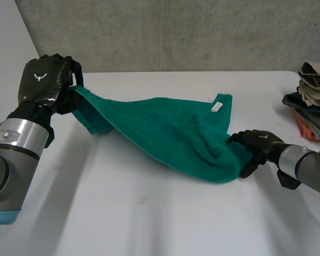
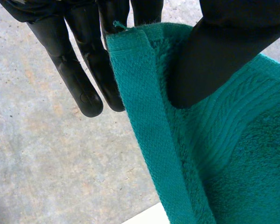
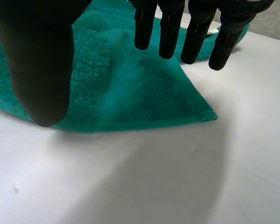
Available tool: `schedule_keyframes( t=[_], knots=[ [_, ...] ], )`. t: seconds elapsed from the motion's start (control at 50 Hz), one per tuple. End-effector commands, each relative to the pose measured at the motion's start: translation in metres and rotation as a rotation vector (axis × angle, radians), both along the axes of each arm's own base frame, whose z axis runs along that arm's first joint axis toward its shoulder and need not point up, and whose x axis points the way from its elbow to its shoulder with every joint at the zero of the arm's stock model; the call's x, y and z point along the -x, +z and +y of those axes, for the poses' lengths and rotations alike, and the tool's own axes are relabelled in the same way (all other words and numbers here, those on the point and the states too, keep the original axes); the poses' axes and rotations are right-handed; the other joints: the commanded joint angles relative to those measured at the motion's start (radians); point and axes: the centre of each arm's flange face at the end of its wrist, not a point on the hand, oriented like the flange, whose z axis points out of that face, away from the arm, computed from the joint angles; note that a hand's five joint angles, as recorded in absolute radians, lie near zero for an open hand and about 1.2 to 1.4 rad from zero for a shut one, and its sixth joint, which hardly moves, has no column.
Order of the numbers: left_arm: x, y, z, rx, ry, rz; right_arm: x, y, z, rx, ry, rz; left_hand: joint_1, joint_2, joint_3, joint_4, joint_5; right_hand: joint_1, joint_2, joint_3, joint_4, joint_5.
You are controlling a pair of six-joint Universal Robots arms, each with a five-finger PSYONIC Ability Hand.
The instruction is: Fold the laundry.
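Thumb and fingers of the left hand [image 1: 45,80] pinch a green terry towel [image 1: 165,130] by its woven hem [image 2: 144,116] at the left corner. The thumb [image 2: 214,46] presses the cloth against the fingers behind it, while two other fingers [image 2: 84,84] hang straight and free beside the hem. That corner is raised off the white table [image 1: 149,224], and the towel slopes down from it and rightward, crumpled and half doubled over itself.

At its near right corner [image 3: 200,114] the right hand [image 1: 258,144] is open, with straight fingers [image 3: 170,32] and the thumb spread wide above the cloth. I cannot tell whether it touches the cloth. A pile of beige, dark and orange clothes [image 1: 313,90] sits at the table's right edge, well apart from the towel.

The step in hand looks like taking the second corner so the towel can be stretched out. It would go best if the right hand closed on the hem at the very corner, not on the loose pile further in. The left hand's pinch should be firm. Both corners should then rise evenly, so the towel pulls taut and its doubled part drops open before any fold.

A small white tag [image 1: 216,106] is sewn near the far right corner, its printing too small to read. The back of the left hand bears a pale emblem [image 1: 41,76] without legible letters.
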Motion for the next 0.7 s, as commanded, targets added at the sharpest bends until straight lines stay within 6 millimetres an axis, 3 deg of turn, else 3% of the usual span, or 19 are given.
schedule_keyframes(
  t=[0.02,0.12,0.16,0.24,0.28,0.42,0.5,0.52,0.54,0.56,0.64,0.7],
  knots=[
    [0.001,0.008,-0.003,0.022,0.001,0.010,-0.002,-0.010,0.000,0.020,0.037,0.061,0.248,0.198,0.202,0.196,0.226,0.096,0.116,0.094,0.093,0.079],
    [0.003,0.016,-0.005,0.047,-0.003,0.018,-0.013,-0.015,0.008,0.020,0.080,0.074,0.248,0.198,0.202,0.196,0.226,0.116,0.136,0.115,0.113,0.099],
    [0.004,0.019,-0.005,0.054,-0.008,0.020,-0.016,-0.016,0.007,0.034,0.086,0.071,0.248,0.198,0.202,0.196,0.226,0.227,0.247,0.226,0.224,0.210],
    [0.009,0.025,-0.003,0.066,-0.022,0.024,-0.018,-0.015,0.001,0.090,0.086,0.067,0.248,0.198,0.202,0.196,0.226,0.676,0.696,0.674,0.673,0.659],
    [0.010,0.025,-0.002,0.063,-0.024,0.024,-0.019,-0.012,-0.004,0.128,0.075,0.062,0.248,0.198,0.202,0.196,0.226,1.030,1.050,1.028,1.027,1.013],
    [0.006,0.044,0.006,0.096,-0.019,0.032,-0.013,0.009,-0.024,0.265,-0.008,0.095,0.248,0.198,0.202,0.196,0.226,1.031,1.051,1.030,1.028,1.014],
    [-0.001,0.059,0.015,0.109,-0.004,0.029,-0.008,0.058,-0.028,0.371,-0.045,0.112,0.248,0.198,0.202,0.196,0.226,1.031,1.051,1.030,1.028,1.014],
    [-0.003,0.063,0.018,0.112,0.000,0.029,-0.006,0.091,-0.019,0.428,-0.038,0.141,0.248,0.198,0.202,0.196,0.226,1.031,1.051,1.030,1.028,1.014],
    [-0.009,0.067,0.020,0.104,0.017,0.024,-0.005,0.099,-0.017,0.441,-0.035,0.153,0.248,0.198,0.202,0.196,0.226,1.031,1.051,1.030,1.028,1.014],
    [-0.013,0.069,0.021,0.100,0.029,0.020,0.002,0.126,-0.008,0.483,-0.025,0.202,0.248,0.198,0.202,0.196,0.226,1.031,1.051,1.030,1.028,1.014],
    [-0.032,0.077,0.025,0.057,0.088,-0.001,0.027,0.175,0.011,0.554,-0.025,0.378,0.248,0.198,0.202,0.196,0.226,1.031,1.051,1.030,1.028,1.014],
    [-0.042,0.084,0.033,0.011,0.120,-0.020,0.033,0.199,0.023,0.603,-0.016,0.461,0.248,0.198,0.202,0.196,0.226,1.031,1.051,1.030,1.028,1.014]
  ],
)
